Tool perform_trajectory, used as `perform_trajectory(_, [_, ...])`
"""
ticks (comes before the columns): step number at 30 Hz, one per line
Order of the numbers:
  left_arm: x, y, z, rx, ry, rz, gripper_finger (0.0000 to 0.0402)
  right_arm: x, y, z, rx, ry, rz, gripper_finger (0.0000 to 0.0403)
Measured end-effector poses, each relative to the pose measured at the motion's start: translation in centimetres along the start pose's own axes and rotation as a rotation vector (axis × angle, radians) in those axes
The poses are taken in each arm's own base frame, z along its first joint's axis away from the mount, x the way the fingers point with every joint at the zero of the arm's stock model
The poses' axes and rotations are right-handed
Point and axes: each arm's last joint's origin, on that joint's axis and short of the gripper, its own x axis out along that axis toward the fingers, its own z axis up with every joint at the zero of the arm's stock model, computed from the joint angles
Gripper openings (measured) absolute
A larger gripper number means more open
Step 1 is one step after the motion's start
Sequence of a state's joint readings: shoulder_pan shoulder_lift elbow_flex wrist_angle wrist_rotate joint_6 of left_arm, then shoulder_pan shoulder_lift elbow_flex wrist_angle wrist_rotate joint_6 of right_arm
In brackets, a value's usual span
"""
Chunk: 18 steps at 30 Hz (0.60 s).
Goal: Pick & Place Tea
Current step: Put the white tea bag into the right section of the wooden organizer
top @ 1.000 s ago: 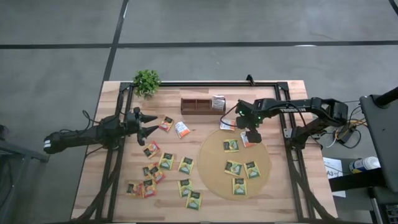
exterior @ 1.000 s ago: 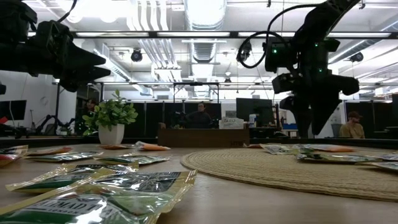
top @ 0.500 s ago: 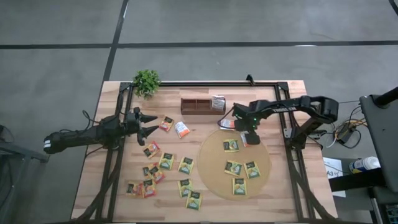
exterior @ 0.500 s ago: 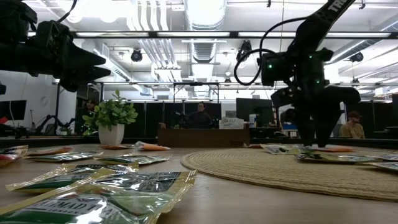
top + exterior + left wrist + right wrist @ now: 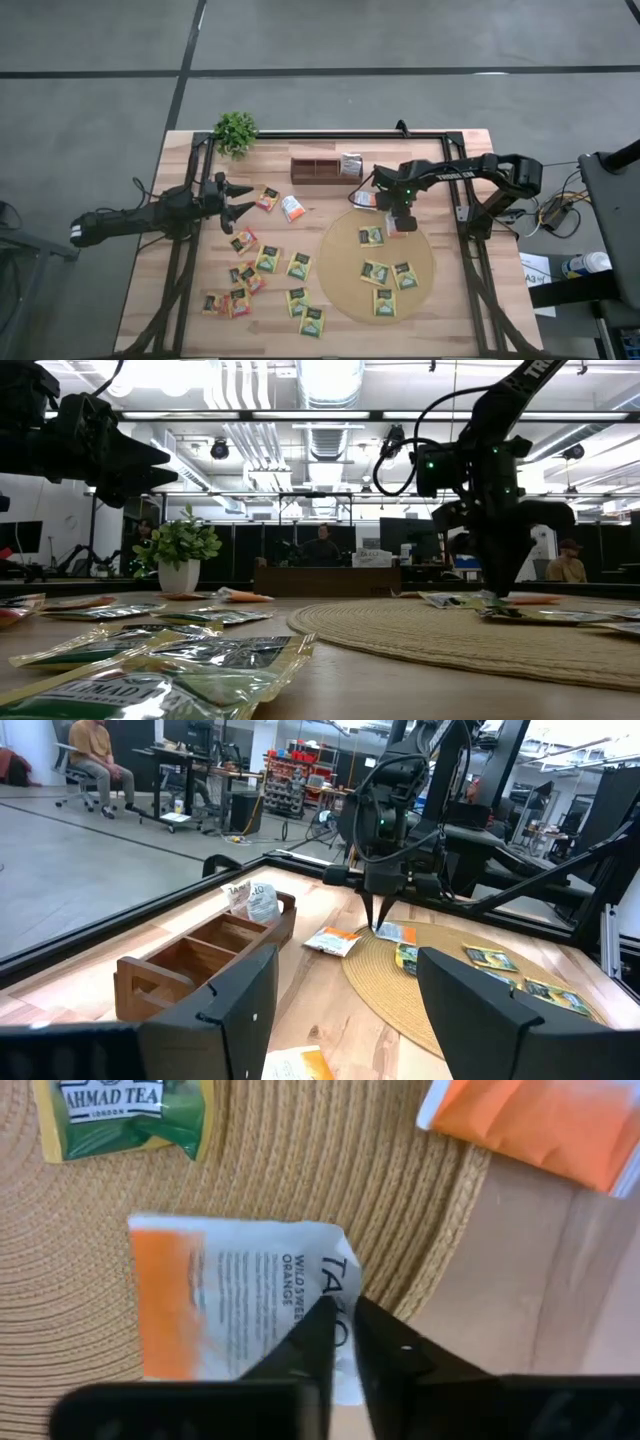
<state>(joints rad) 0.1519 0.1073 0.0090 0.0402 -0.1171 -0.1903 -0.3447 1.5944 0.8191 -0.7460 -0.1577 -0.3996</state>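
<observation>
Lowered since a second ago, the right gripper (image 5: 340, 1330) has pinched shut on the edge of a white-and-orange tea sachet (image 5: 240, 1295) lying on the round mat (image 5: 345, 260) near its rim; light, thin and crinkly, it is best gripped at an edge.

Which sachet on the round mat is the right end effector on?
The white-and-orange sachet at the mat's far edge, on the side away from the wooden tray. The right end effector is pinched shut on its edge. The other mat sachets are yellow-green.
</observation>
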Motion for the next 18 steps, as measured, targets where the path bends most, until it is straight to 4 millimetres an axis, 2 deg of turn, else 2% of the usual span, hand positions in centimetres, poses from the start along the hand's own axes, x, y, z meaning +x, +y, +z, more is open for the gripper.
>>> perform_trajectory(2, [0.0, 0.0, 0.0, 0.0, 0.0, 0.0, 0.0233, -0.1, 0.0, 0.1, 0.0, -0.004, -0.002, 0.0014])
perform_trajectory(9, [0.0, 0.0, 0.0, 0.0, 0.0, 0.0, 0.0233, -1.0, -0.1, 0.5, -0.01, 0.009, 0.003, 0.0008])
perform_trajectory(14, [0.0, 0.0, 0.0, 0.0, 0.0, 0.0, 0.0233, -2.7, -0.2, 1.6, -0.052, 0.002, -0.01, 0.0008])
perform_trajectory(18, [0.0, 0.0, 0.0, 0.0, 0.0, 0.0, 0.0233, -4.5, -0.7, 2.9, -0.067, -0.027, -0.091, 0.0008])
